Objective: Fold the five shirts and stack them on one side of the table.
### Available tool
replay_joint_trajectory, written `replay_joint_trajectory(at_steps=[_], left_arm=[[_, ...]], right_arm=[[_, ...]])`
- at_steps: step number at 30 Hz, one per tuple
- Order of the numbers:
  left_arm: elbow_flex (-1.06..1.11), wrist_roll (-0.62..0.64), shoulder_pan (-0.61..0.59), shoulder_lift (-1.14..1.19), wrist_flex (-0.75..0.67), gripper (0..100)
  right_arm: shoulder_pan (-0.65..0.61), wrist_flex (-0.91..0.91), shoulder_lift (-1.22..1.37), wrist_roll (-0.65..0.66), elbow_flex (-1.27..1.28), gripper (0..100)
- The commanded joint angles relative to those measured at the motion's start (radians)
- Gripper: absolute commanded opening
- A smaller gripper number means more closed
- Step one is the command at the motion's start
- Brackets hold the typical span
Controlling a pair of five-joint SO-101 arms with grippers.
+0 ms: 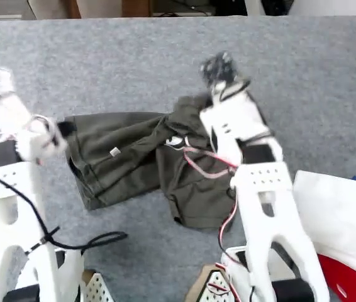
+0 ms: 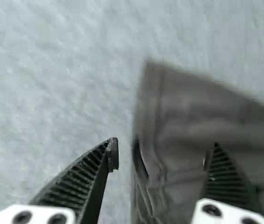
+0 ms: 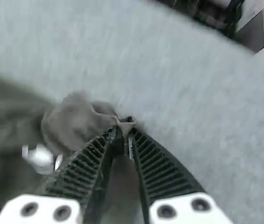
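High view: at 4 o'clock a white piece (image 1: 335,214) lies over a red piece (image 1: 351,280), perhaps folded cloth, both cut off by the edge. At the centre of the table (image 1: 102,56) the olive shirt (image 1: 124,157) lies crumpled, long axis 9 to 3. The left gripper (image 2: 162,154) is spread open astride its 9 o'clock hem. The right gripper (image 3: 124,130) is clenched on a blurred fold at its 1 o'clock corner.

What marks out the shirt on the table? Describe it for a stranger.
At the middle of the grey table lies one crumpled shirt. It is dark olive with a small white tag, unlike the white cloth and red cloth at the near right corner.
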Motion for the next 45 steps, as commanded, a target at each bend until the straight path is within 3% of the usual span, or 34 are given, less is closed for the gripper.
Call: replay_joint_trajectory(at_steps=[1,4,9,14,20,27,32,39,45], left_arm=[[-0.117,0.049,-0.026,0.050,-0.021,30],[-0.157,0.106,-0.020,0.160,-0.006,29],[-0.287,0.124,0.064,0.404,0.203,24],[-0.400,0.183,0.189,0.668,0.416,23],[-0.565,0.252,0.212,0.802,0.577,23],[-0.578,0.265,0.216,0.877,0.571,23],[-0.542,0.265,0.209,0.983,0.423,23],[-0.578,0.318,0.215,1.015,0.387,22],[-0.583,0.316,0.216,1.013,0.381,6]], right_arm=[[-0.015,-0.092,-0.085,0.032,0.136,0.4],[-0.015,-0.216,-0.088,0.031,0.246,0.4],[-0.013,-0.348,-0.088,0.037,0.380,0.4],[-0.013,-0.373,-0.088,0.037,0.404,0.4],[-0.018,-0.376,-0.087,0.037,0.406,0.4],[-0.018,-0.376,-0.087,0.034,0.406,0.4],[-0.018,-0.376,-0.087,0.032,0.406,0.4],[-0.018,-0.376,-0.087,0.032,0.406,0.4],[-0.018,-0.376,-0.085,0.032,0.406,0.4]])
